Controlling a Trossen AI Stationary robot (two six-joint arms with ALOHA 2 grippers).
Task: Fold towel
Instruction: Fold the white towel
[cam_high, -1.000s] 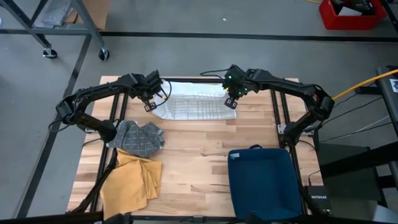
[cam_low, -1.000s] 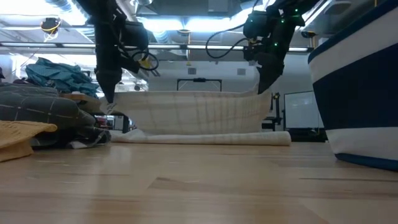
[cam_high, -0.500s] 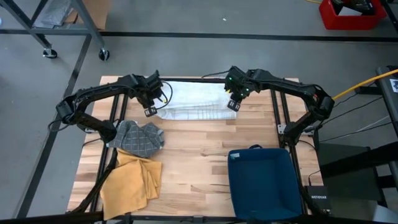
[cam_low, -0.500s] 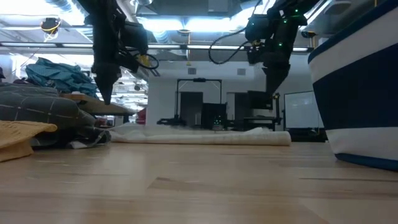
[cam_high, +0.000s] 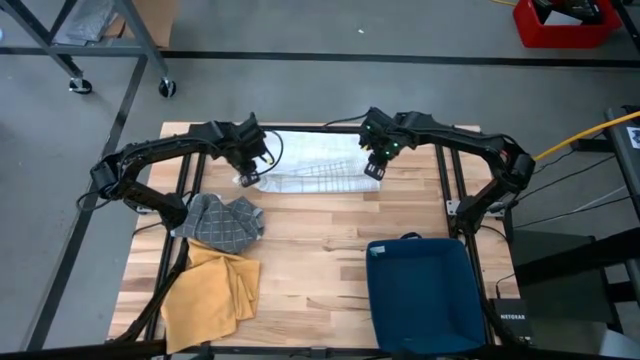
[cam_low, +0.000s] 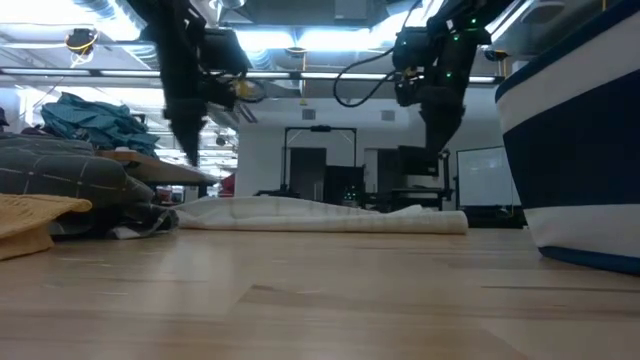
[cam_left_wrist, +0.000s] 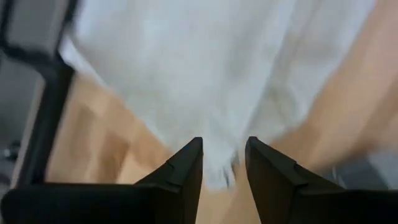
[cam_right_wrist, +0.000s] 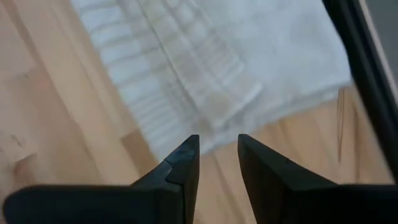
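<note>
The white towel (cam_high: 310, 165) lies in a low, folded band across the far middle of the table, flat on the wood in the low view (cam_low: 320, 214). My left gripper (cam_high: 246, 177) hovers open above the towel's left end (cam_left_wrist: 205, 62), its fingers clear of the cloth. My right gripper (cam_high: 372, 170) hovers open above the towel's right end (cam_right_wrist: 205, 68), with nothing between its fingers. In the low view the left gripper (cam_low: 190, 152) and the right gripper (cam_low: 437, 148) both hang well above the towel.
A grey checked cloth (cam_high: 222, 218) and a yellow cloth (cam_high: 212, 290) lie at the near left. A dark blue bin (cam_high: 420, 295) stands at the near right. Bare wood lies between them and the towel. A black bar (cam_high: 300, 128) runs along the table's far edge.
Both grippers held the towel's edge lifted, the cloth hanging between them like a curtain. They have opened and let go. The raised edge has fallen onto the rest of the towel, which now lies as a low folded band. The left gripper has tipped a little.
</note>
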